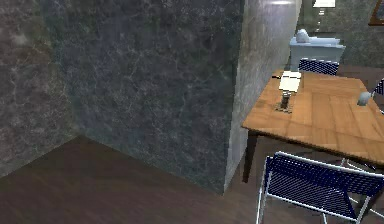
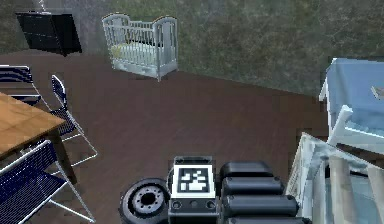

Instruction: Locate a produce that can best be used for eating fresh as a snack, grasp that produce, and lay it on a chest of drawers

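In the forward view, a tan wooden table [image 1: 320, 115] carried a small lamp with a white shade [image 1: 290, 78]. I judged the produce not yet located, so finding, grasping and laying it down were all left. In the arm side view, well beyond the table stood a black chest of drawers [image 2: 48, 30] and a white barred crib [image 2: 140, 45] holding pale bedding [image 2: 128, 50]. Beside the table sat the dark gripper [image 2: 148, 200], its far end indistinct, so I could not tell whether it held anything.

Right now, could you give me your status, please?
Gripper tucked low, load cannot be told. Black chest of drawers far, near crib. Blue chair near the path.
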Available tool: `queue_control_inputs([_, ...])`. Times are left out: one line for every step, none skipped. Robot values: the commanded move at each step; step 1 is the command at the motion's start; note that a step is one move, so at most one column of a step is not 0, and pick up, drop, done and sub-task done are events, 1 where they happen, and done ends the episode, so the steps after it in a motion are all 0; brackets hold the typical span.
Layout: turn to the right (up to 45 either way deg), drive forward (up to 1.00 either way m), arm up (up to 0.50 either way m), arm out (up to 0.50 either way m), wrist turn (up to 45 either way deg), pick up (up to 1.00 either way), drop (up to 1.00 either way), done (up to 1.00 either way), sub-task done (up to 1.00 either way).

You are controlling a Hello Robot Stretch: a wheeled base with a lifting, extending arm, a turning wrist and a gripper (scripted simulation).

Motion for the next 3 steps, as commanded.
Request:
queue_control_inputs([0.0, 0.05, 0.0, 0.0, 0.0, 0.0, 0.0, 0.0, 0.0])
queue_control_inputs([45.0, 0.0, 0.0, 0.0, 0.0, 0.0, 0.0, 0.0, 0.0])
queue_control_inputs([3.0, 0.0, 0.0, 0.0, 0.0, 0.0, 0.0, 0.0, 0.0])
